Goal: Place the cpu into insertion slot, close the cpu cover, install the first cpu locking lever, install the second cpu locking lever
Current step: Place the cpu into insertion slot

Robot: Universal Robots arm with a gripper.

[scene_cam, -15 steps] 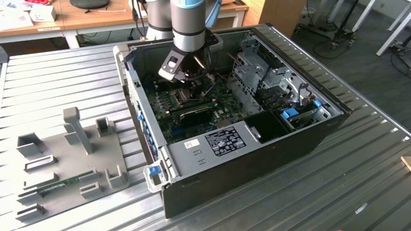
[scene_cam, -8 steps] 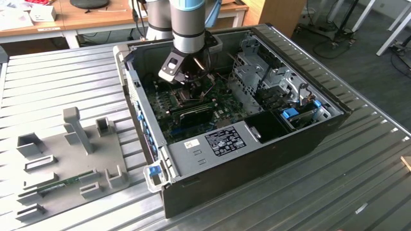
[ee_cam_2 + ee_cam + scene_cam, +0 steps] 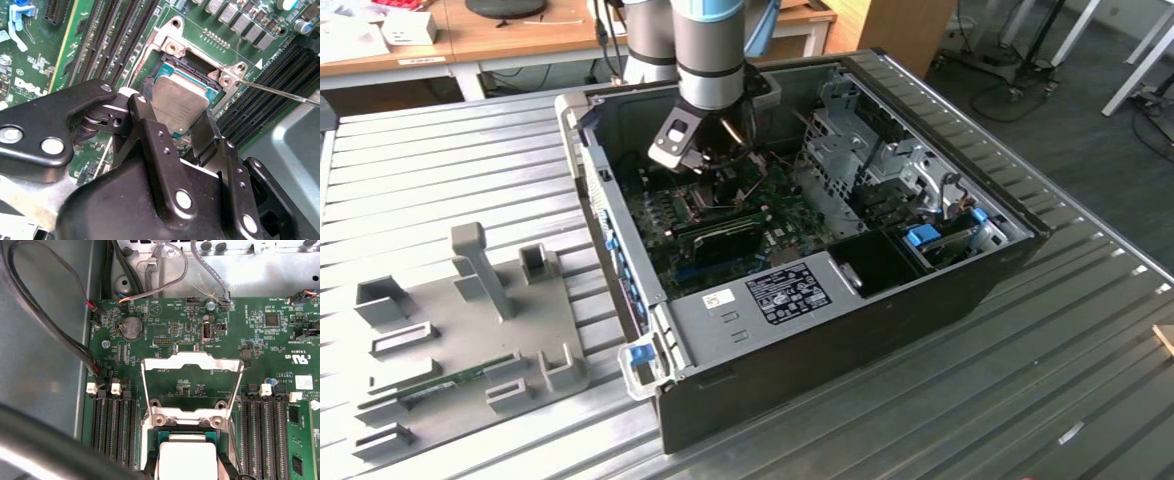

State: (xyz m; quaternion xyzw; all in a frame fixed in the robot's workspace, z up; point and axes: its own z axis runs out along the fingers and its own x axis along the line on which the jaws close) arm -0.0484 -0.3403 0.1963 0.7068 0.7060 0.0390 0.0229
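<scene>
Second wrist view: gripper (image 3: 177, 106) clamps the cpu (image 3: 175, 100) over the insertion slot (image 3: 190, 65), at eleven o'clock in the exterior view's case (image 3: 881, 330); placement is underway and needs square alignment.

Your pincer (image 3: 178, 109) is black, the cpu (image 3: 175, 100) dull silver-grey, the circuit board (image 3: 250, 370) green with long black slots (image 3: 112, 420), the cpu cover (image 3: 192, 359) silvery, and the table (image 3: 1067, 360) pale grey metal, ribbed in stripes.
</scene>
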